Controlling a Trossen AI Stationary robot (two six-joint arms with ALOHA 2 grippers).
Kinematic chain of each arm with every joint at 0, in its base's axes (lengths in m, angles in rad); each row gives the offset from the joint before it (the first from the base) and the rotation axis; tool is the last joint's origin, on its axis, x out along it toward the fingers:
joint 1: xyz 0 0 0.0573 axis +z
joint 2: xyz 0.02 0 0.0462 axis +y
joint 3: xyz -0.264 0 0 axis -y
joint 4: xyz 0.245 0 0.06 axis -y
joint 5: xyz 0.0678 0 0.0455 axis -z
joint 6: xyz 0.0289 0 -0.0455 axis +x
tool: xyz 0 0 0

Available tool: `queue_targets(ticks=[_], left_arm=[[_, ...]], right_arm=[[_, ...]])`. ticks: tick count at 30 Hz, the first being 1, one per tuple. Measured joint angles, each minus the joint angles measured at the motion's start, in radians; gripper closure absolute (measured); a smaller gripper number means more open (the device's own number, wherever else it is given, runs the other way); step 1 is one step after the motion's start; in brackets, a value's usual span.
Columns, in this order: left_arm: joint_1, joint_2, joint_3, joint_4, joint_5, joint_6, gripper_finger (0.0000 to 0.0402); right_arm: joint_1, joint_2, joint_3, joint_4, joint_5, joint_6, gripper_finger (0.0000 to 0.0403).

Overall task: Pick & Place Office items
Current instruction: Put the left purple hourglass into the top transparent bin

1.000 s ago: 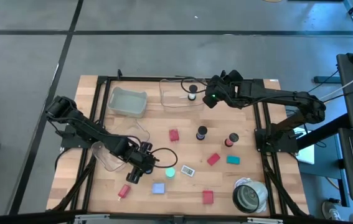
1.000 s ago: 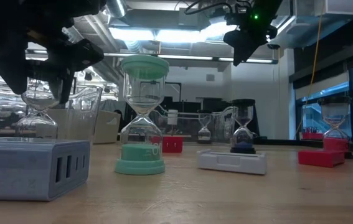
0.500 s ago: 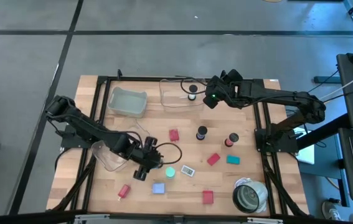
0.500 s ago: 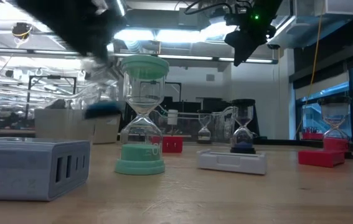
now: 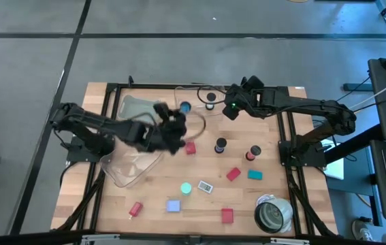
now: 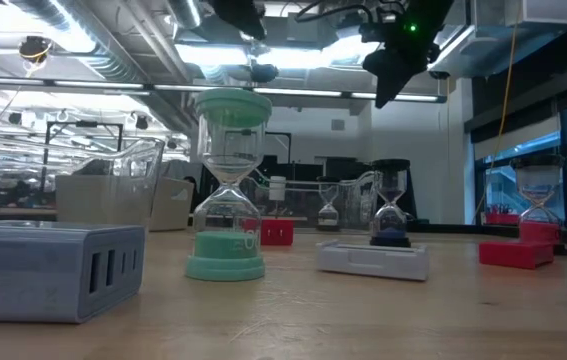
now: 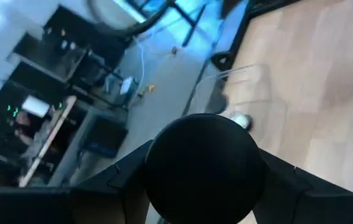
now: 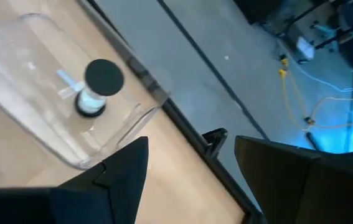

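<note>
A blue-topped sand timer (image 5: 184, 107) is gripped in the left claw (image 5: 177, 117), raised above the bench (image 5: 199, 204) near the clear bin (image 5: 197, 102) (one timer inside). Next it must be released there. The right claw (image 5: 232, 107) hangs spread, empty, beside it.

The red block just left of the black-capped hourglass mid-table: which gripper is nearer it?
Left. The left gripper hangs right beside the red block, holding a blue-capped hourglass; the right gripper hovers farther off by the far clear bin.
</note>
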Motion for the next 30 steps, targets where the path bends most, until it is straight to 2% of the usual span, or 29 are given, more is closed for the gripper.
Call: queue_targets(ticks=[7, 14, 19, 24, 30], left_arm=[[0.333, 0.021, -0.011, 0.075, 0.507, 0.016, 0.0195], [0.596, 0.123, -0.025, 0.119, 0.800, -0.046, 0.0195], [0.662, 0.227, -0.025, 0.116, 0.881, -0.065, 0.0195], [0.670, 0.310, -0.026, 0.119, 0.885, -0.012, 0.0193], [0.669, 0.348, -0.026, 0.131, 0.886, 0.016, 0.0192]], right_arm=[[-0.029, 0.000, 0.000, 0.000, -0.078, -0.010, 0.0160], [-0.065, 0.000, 0.000, 0.000, -0.132, -0.006, 0.0160], [-0.091, 0.000, 0.000, 0.000, -0.133, -0.010, 0.0160], [-0.116, 0.000, 0.000, 0.000, -0.133, -0.010, 0.0160], [-0.142, 0.000, 0.000, 0.001, -0.133, -0.029, 0.0160]])
